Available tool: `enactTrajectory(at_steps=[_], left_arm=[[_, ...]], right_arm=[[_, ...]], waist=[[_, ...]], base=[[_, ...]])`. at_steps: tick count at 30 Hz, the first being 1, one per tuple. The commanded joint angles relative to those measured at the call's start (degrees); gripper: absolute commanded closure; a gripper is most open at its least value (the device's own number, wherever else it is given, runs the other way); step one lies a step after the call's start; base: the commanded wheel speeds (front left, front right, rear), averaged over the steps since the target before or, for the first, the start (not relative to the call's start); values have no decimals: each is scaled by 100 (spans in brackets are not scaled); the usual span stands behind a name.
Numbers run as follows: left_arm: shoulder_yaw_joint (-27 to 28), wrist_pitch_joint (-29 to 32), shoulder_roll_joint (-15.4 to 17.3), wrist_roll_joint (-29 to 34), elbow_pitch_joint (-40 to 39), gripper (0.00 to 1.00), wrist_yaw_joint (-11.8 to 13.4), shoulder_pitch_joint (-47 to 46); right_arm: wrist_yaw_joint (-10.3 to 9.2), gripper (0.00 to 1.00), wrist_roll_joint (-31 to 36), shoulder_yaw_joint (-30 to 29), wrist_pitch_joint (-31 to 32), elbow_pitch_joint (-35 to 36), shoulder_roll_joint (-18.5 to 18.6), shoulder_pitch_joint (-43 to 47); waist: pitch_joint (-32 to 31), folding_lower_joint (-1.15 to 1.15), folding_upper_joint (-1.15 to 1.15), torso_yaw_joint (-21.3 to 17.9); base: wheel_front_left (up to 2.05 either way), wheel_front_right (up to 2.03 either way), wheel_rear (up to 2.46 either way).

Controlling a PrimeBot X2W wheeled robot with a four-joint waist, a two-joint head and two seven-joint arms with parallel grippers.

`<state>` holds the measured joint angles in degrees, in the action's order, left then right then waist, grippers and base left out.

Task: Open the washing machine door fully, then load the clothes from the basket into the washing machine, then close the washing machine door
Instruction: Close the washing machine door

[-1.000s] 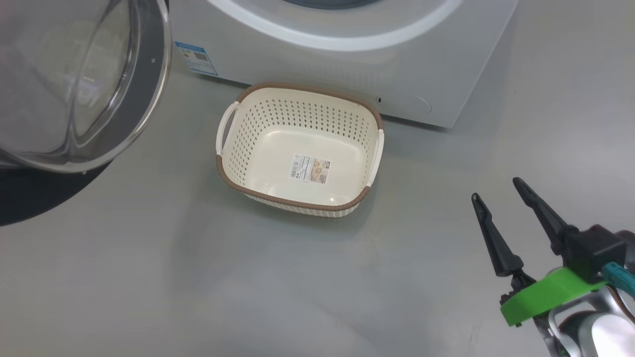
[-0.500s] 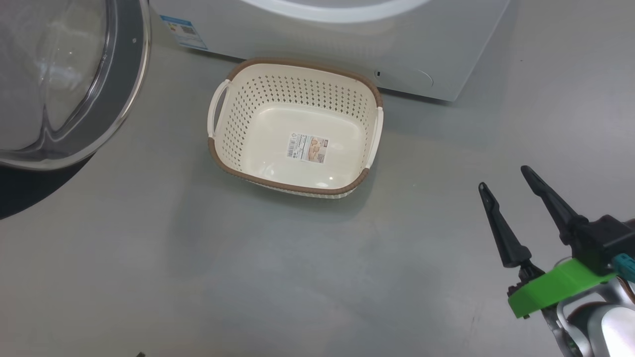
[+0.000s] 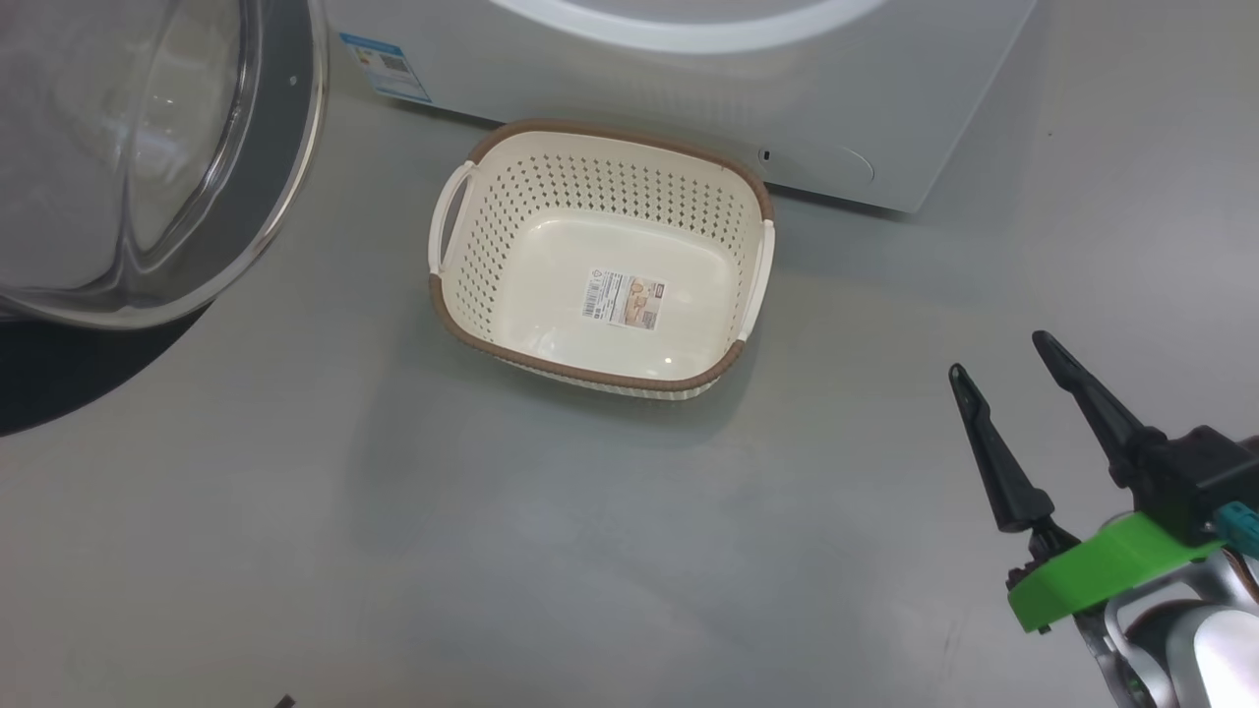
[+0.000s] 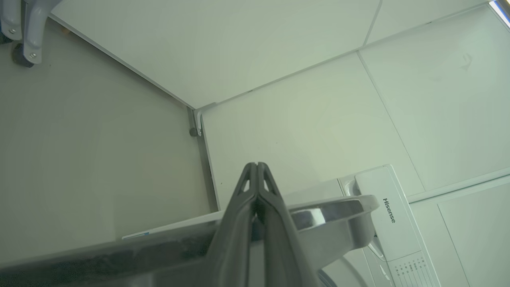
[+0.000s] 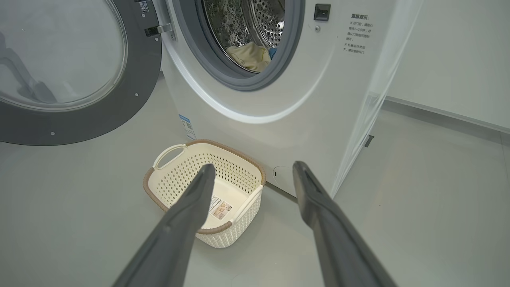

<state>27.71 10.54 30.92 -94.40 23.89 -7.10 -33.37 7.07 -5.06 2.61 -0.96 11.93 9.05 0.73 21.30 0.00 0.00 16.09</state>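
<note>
The basket (image 3: 590,192) sits on the floor in front of the washing machine (image 3: 689,88), with just a label on its bottom. The washing machine door (image 3: 287,147) stands swung open at the upper left. In the right wrist view the clothes (image 5: 249,56) lie pale yellow inside the steel drum, behind the grey gasket. My right gripper (image 3: 1001,356) hovers open and holding nothing, right of the basket and nearer to me. My left gripper (image 4: 257,164) is shut on nothing, its fingers crossing in front of the door's rim (image 4: 338,215); whether they touch it I cannot tell.
Grey floor spreads around the basket (image 5: 179,179) and to the machine's right. A white wall and skirting stand at the right (image 5: 446,59). A grey wheeled leg (image 4: 28,32) stands on the floor in the left wrist view's top corner.
The head view has shifted a little, so the basket and machine sit lower and further right than half a second ago. The right gripper stays open in much the same place.
</note>
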Motion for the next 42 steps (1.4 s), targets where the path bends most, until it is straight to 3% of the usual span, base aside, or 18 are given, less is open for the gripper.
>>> enactTrajectory(at_steps=[1,24,32,42], left_arm=[[28,215,329,-94,-194,100,-38,-73],[-220,1638,-320,-420,-1078,100,-38,323],[-362,2200,-735,-601,-1710,100,-38,493],[-707,2733,-1297,-573,-2261,100,-38,670]], right_arm=[[42,0,-27,123,6,171,95,-130],[42,0,-15,101,8,117,-48,-52],[42,0,-19,127,-64,14,-145,-81],[42,0,-64,195,-217,-179,-289,-123]], waist=[[-26,0,0,14],[-270,0,0,193],[-372,0,0,231],[-552,0,0,-1]], base=[[0,0,0],[0,0,0],[0,0,0],[0,0,0]])
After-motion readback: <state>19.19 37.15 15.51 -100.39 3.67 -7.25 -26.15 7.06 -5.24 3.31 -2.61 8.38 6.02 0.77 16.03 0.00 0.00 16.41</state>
